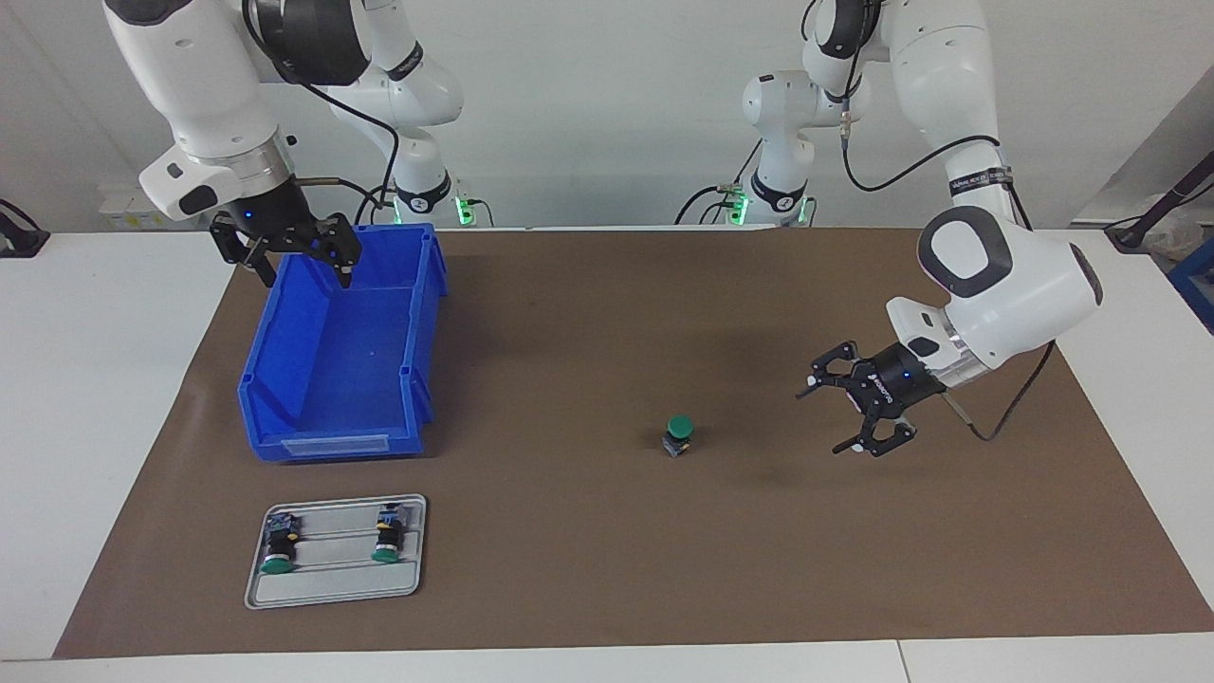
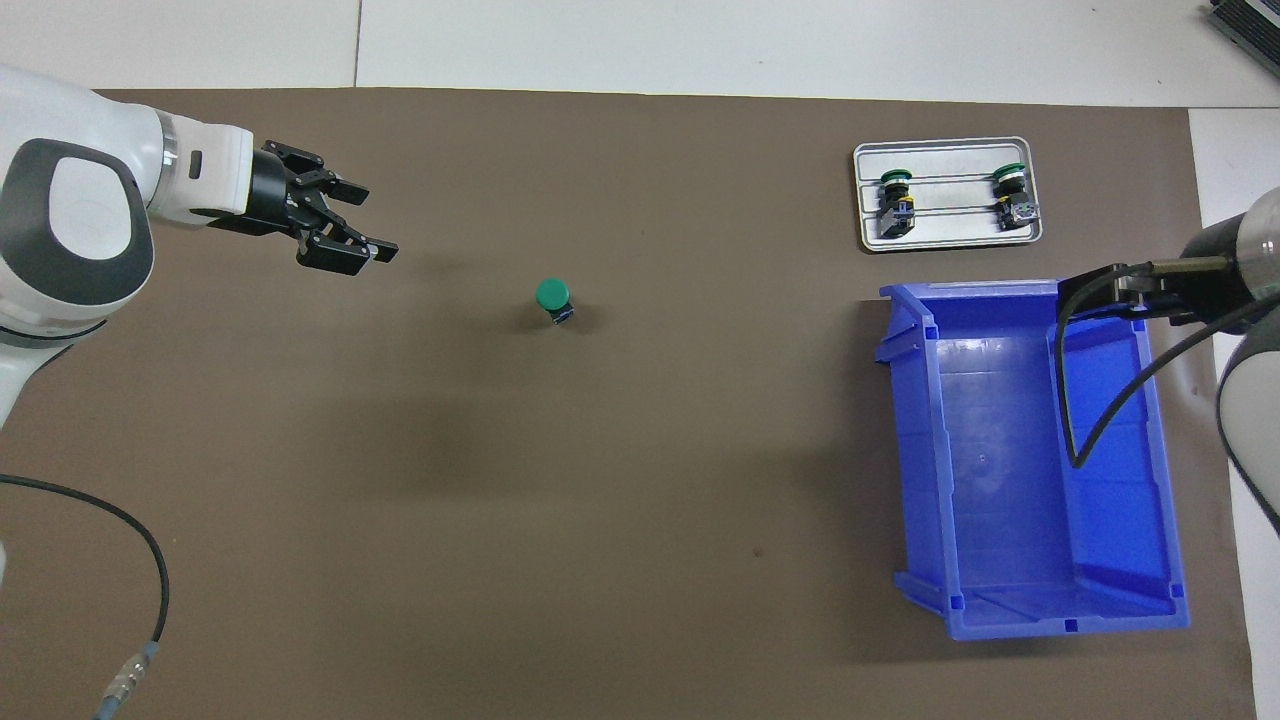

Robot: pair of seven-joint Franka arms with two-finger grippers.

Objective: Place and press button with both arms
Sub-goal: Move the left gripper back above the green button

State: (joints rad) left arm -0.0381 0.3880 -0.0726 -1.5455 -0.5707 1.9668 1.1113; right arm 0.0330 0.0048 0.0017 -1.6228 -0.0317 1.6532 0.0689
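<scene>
The button (image 1: 677,433) stands cap-up on the counter's brown mat (image 1: 588,569), apart from both hands. The left hand (image 1: 836,408) hovers beside it, released and empty. Both views show the right hand (image 1: 302,262), released, over the blue bin (image 1: 313,417).

A brown mat (image 1: 588,531) covers a white table (image 1: 85,398) that stands against a plain pale wall (image 1: 607,104), evenly lit.
</scene>
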